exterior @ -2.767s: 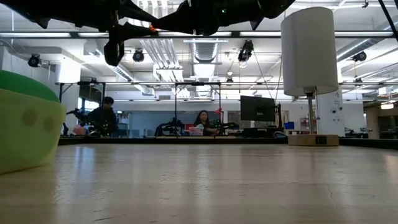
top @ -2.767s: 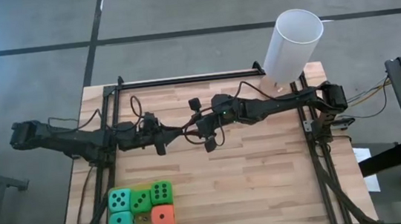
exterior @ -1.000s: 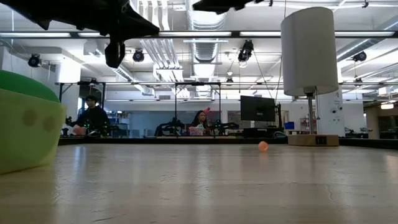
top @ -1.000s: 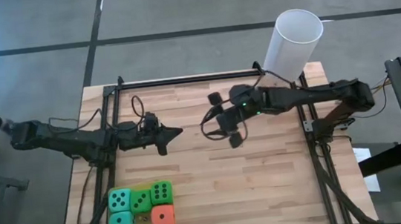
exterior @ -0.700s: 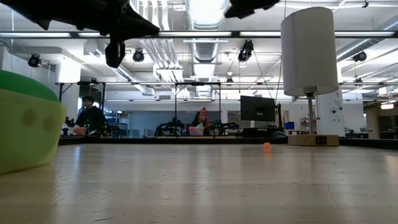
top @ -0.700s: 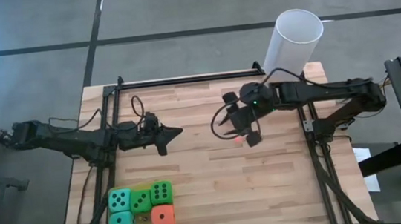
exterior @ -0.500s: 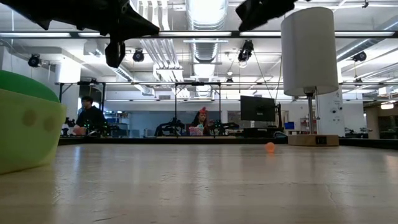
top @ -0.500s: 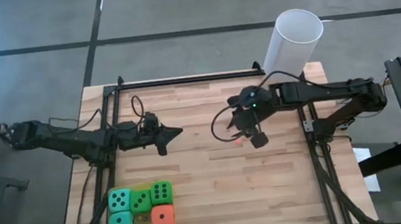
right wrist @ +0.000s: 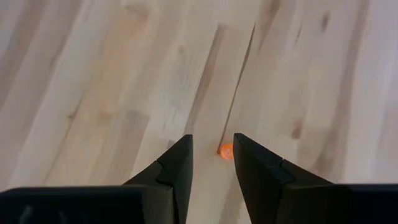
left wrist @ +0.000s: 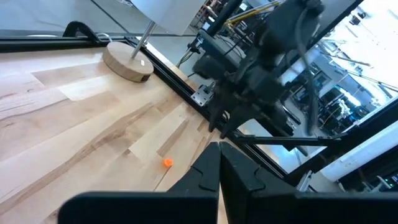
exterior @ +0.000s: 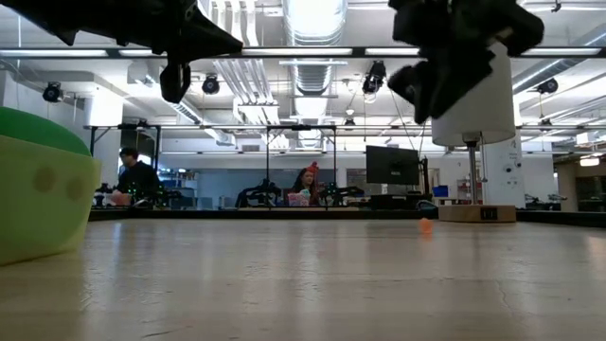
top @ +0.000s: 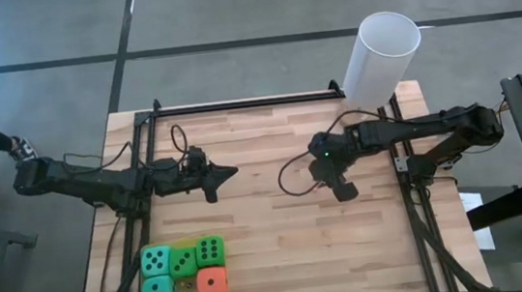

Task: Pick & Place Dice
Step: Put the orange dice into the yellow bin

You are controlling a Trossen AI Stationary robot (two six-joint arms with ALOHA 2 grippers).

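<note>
Right gripper (right wrist: 211, 163) fingers straddle orange ball (right wrist: 226, 151).

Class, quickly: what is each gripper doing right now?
Left gripper: closed, holding nothing.
Right gripper: open, holding nothing, above a small orange bead on the table.

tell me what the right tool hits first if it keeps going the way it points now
Probably the small orange ball. In the right wrist view it lies on the wooden table in the gap just ahead of the right tool, whose fingers are apart. Depth is unclear, so the tips may meet the tabletop beside it.
</note>
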